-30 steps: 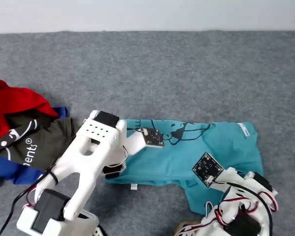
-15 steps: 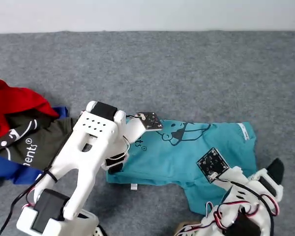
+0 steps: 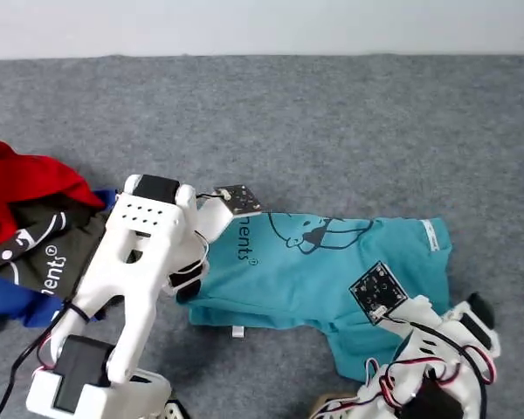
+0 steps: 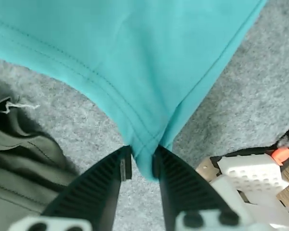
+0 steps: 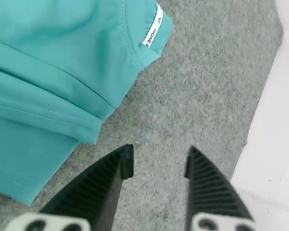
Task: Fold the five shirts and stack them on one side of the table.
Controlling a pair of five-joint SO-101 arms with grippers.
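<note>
We see the left jaws part open around a fold at the edge of the teal shirt (image 4: 135, 57). The stitched hem is bunched loosely between their black ribbed fingers (image 4: 103, 180), low over the grey desk (image 4: 241, 96). Just to the left of that fold lies the dark olive shirt (image 4: 19, 163), rumpled, close to the teal hem but not touching it. The right jaws stand open with nothing between them. Their fingers (image 5: 101, 183) are spread over bare desk just off the right edge of the teal shirt, near the corner that carries a small white label (image 5: 153, 29). From above, the white left arm (image 3: 131, 279) rises from the near left and covers the shirt's far left corner. The right arm (image 3: 428, 367) sits at the near right, over the shirt's near right part. The teal shirt lies spread across the near middle of the desk with a dark line drawing (image 3: 319, 231) facing up. At the desk's left edge, three shirts are heaped and overlapping. A red shirt (image 3: 26, 179) lies farthest, the olive one with white lettering is in the middle, and a blue shirt (image 3: 9, 301) shows beneath on the near side.
</note>
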